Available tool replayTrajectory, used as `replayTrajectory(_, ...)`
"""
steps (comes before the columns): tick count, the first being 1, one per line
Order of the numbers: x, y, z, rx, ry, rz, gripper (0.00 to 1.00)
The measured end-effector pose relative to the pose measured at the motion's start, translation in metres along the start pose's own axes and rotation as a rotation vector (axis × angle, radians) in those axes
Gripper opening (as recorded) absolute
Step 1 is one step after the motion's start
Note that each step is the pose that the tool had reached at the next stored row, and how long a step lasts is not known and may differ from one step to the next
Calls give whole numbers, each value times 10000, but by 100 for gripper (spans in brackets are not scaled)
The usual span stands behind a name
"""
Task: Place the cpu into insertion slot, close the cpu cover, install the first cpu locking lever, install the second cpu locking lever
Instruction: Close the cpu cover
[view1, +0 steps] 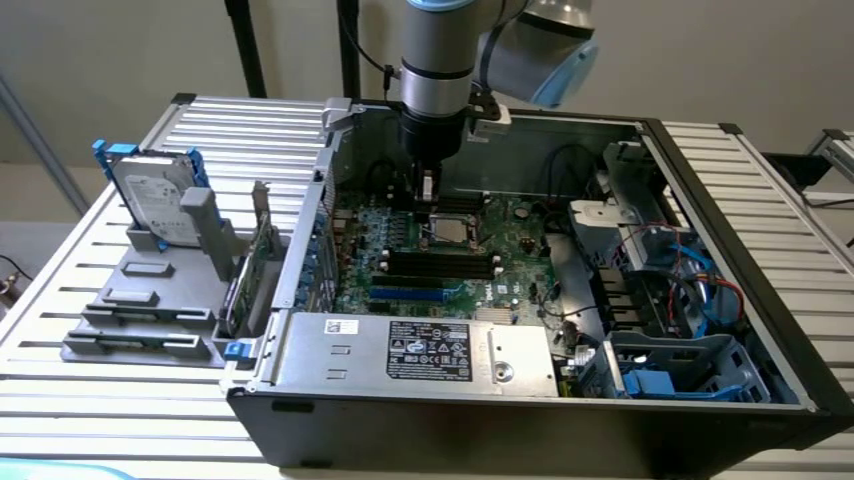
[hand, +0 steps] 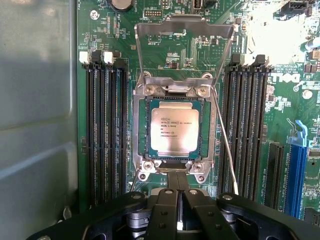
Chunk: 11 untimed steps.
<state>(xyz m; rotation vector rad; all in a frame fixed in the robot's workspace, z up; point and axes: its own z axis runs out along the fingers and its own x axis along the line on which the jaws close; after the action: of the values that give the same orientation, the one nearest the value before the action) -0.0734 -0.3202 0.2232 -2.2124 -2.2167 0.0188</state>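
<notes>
Robotics lab bench: open black desktop computer case (view1: 534, 432) on a ribbed aluminium table (view1: 94, 405), beneath a grey industrial robot arm (view1: 441, 50).

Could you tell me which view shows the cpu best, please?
The wrist view: the cpu lies silver face up in the insertion slot, printing visible. The exterior view shows it as a small pale square.

A slatted metal table (view1: 120, 400) carries an open computer case (view1: 534, 425) and, at the exterior view's left, a grey plastic rack (view1: 140, 310).
</notes>
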Motion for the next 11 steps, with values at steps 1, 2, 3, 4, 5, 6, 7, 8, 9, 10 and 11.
replayTrajectory(1,0,0,0,0,0,0,11)
replayTrajectory(2,0,0,0,0,0,0,11)
replayTrajectory(3,0,1,0,0,0,-1,11)
replayTrajectory(4,-1,15,0,6,1,-1,11)
replayTrajectory(5,-6,46,-2,21,-1,1,11)
replayTrajectory(6,-10,79,-4,37,0,0,11)
replayTrajectory(7,-14,114,-8,53,-1,0,11)
replayTrajectory(8,-18,152,-15,69,-2,0,11)
replayTrajectory(9,-21,192,-25,90,0,-1,11)
replayTrajectory(10,-24,230,-40,114,0,0,11)
replayTrajectory(11,-28,268,-57,135,0,-1,11)
